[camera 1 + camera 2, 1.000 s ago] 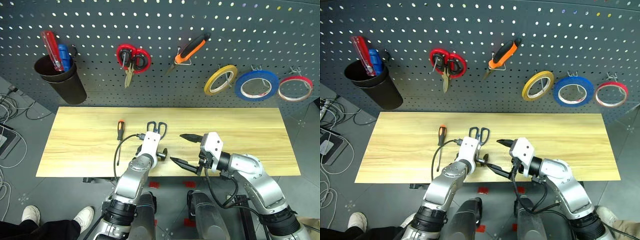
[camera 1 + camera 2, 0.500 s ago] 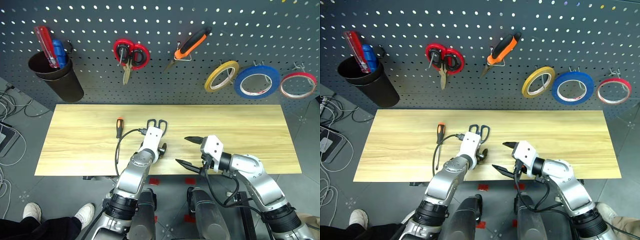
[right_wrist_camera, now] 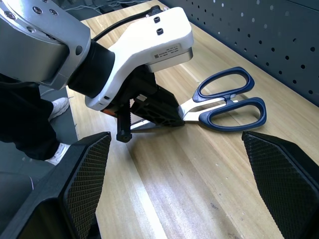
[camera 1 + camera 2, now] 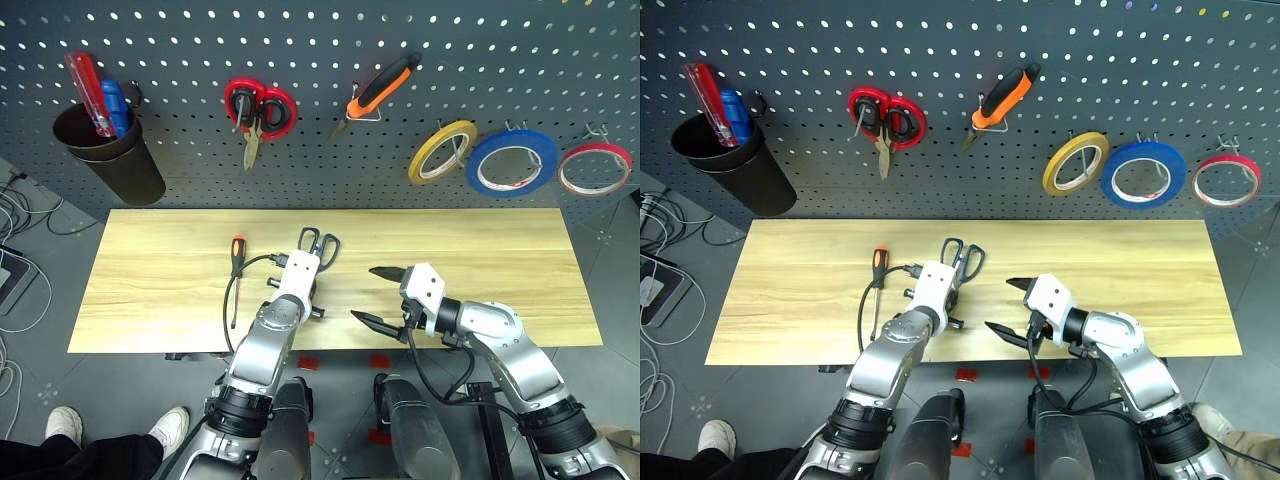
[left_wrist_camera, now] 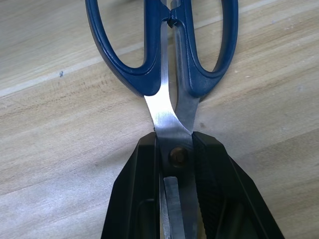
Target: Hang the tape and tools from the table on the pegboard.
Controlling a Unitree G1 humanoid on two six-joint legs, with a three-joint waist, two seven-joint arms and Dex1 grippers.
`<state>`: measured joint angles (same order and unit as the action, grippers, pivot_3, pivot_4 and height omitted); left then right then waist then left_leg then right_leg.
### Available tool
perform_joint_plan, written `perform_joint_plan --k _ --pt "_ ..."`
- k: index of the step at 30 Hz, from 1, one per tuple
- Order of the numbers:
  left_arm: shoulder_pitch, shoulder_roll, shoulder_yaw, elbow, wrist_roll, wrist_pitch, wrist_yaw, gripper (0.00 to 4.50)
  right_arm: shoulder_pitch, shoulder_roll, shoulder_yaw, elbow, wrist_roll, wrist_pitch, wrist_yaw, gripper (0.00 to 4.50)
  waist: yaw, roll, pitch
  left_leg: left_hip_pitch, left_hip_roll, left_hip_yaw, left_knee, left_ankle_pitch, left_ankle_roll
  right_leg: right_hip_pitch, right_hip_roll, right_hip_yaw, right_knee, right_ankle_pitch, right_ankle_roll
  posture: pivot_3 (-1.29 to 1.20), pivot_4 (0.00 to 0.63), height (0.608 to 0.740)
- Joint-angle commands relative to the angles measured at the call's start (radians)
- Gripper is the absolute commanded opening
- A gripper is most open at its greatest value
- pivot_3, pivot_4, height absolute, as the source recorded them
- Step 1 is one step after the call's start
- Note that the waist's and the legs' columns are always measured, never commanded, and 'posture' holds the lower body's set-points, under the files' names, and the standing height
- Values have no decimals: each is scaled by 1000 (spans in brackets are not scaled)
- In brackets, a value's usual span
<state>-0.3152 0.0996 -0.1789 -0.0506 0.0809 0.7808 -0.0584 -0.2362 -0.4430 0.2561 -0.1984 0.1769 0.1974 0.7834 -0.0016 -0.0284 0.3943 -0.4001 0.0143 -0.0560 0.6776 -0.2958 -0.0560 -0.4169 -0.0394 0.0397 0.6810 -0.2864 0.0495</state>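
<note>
Clamped now, where a second ago spread wide: left gripper (image 5: pixel 175 164) pinching the dark-blue-handled scissors (image 5: pixel 169 59) right at the pivot, black fingers (image 5: pixel 137 199) pressed against both sides of the steel blades. Scissors lying flat on the bench (image 4: pixel 500 270), handles pointing toward the pegboard (image 4: pixel 320 110), near the middle of the pale wood. Right gripper (image 4: pixel 379 296) hovering just beside, over the near edge, spread wide and holding nothing. Slim screwdriver (image 4: pixel 238 255) with the black-and-orange handle resting on the bench just left of the left arm. Up on the pegboard already: blue tape roll (image 4: pixel 513 163) on its hook between the yellow roll (image 4: pixel 441 153) and the red-and-white roll (image 4: pixel 594 168); orange-and-black knife (image 4: pixel 378 96) hanging tilted near the centre; red-handled scissors (image 4: pixel 258 110) beside it; black cup (image 4: pixel 108 155) at far left with red and blue screwdrivers (image 4: pixel 98 92) inside.
</note>
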Motion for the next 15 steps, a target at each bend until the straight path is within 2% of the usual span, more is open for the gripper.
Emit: perform_joint_plan --k 1,8,11,15 --pt "34 43 -3 9 14 -2 -29 631 -1 13 -24 -19 12 -26 -8 4500 0 0 0 0 0 0 0 0 -1 0 0 0 0 0 0 66 380 740" --pt "102 225 -79 -152 56 -204 -166 631 26 44 -111 -96 89 16 -50 4500 4 0 -6 -4 8 1 -1 3 -6 -4 -2 -1 -1 0 0 80 286 740" --pt "147 297 -97 -198 108 -321 -169 631 37 69 -145 -132 125 25 -79 4500 8 1 -18 -7 10 0 -1 4 -8 -7 -2 -4 -1 0 0 83 261 740" --pt "213 344 -64 -240 151 -466 -141 631 41 106 -185 -193 187 69 -126 4500 10 1 -54 -10 10 0 -1 4 -8 -9 -2 -4 -2 0 0 90 210 740"
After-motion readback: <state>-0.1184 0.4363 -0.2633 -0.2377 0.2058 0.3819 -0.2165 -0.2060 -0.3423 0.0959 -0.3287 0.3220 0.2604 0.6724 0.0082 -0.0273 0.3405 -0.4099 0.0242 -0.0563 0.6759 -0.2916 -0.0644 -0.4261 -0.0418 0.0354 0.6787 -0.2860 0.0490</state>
